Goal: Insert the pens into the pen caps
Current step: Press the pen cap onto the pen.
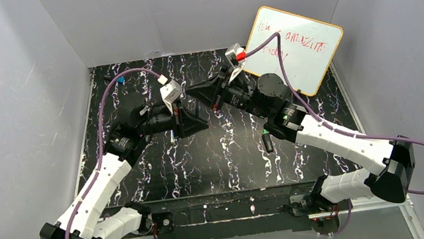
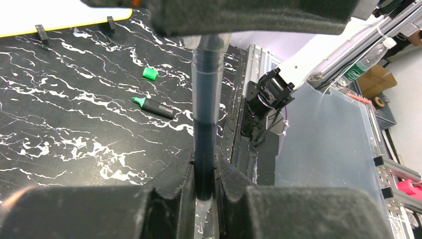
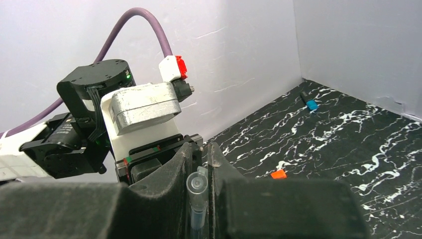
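Gripped slim dark pen (image 2: 205,114) tight in left tool (image 2: 204,172), above the tabletop just left of whiteboard (image 1: 312,64); pinched clear cap (image 3: 196,185) narrowly in right tool (image 3: 200,164). Likely risked jamming, bending or slipping through slight misalignment.

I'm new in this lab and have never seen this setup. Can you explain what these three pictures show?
Two robot arms are bolted to a black marbled table. The overhead picture shows both; the other two come from a camera on each wrist, so the black blocks at the bottom are that arm's own fingers. The left gripper is shut on a dark slim pen; the right gripper grips a clear tube at its far end, perhaps a cap. Loose on the table: a green-tipped marker, a green cap, an orange cap. A whiteboard stands behind.
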`<state>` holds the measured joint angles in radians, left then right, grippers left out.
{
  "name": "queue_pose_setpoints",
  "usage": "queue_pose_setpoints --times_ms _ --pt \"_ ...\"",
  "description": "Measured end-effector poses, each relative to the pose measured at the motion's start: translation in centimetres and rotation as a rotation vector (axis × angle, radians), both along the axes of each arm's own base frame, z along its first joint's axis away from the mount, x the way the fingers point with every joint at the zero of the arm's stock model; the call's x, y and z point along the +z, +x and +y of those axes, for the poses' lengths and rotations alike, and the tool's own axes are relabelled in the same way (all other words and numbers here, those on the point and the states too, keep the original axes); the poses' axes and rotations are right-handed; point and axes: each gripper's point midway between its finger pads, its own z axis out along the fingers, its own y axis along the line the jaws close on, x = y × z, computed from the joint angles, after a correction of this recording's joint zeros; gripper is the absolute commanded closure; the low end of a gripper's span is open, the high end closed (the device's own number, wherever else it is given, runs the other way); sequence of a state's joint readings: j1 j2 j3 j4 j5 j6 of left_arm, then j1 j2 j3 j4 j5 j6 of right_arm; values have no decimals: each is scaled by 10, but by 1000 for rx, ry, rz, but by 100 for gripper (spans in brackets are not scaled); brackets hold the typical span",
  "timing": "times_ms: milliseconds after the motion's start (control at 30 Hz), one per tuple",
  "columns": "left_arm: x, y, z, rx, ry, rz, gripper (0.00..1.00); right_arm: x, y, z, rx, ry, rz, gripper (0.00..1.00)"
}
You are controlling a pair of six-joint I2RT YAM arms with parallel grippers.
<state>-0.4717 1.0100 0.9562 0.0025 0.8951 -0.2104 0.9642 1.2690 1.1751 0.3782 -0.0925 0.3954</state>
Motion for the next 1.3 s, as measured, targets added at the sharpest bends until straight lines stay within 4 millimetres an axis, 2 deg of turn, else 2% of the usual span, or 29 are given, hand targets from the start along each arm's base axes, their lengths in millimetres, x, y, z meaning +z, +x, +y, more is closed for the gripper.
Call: queue_pose_setpoints --times_ms 333,633,967,1300 --pt "0 1 -5 -36 20 44 100 -4 6 -14 -71 -28 -12 99" --pt "-4 2 -6 -37 27 69 100 -11 9 -18 -126 -57 -14 99" --pt "0 0 -5 -50 46 76 100 -7 6 -15 -134 -64 -48 99" --pt "-12 -8 7 -45 127 34 100 -17 -11 1 -3 -97 -48 99"
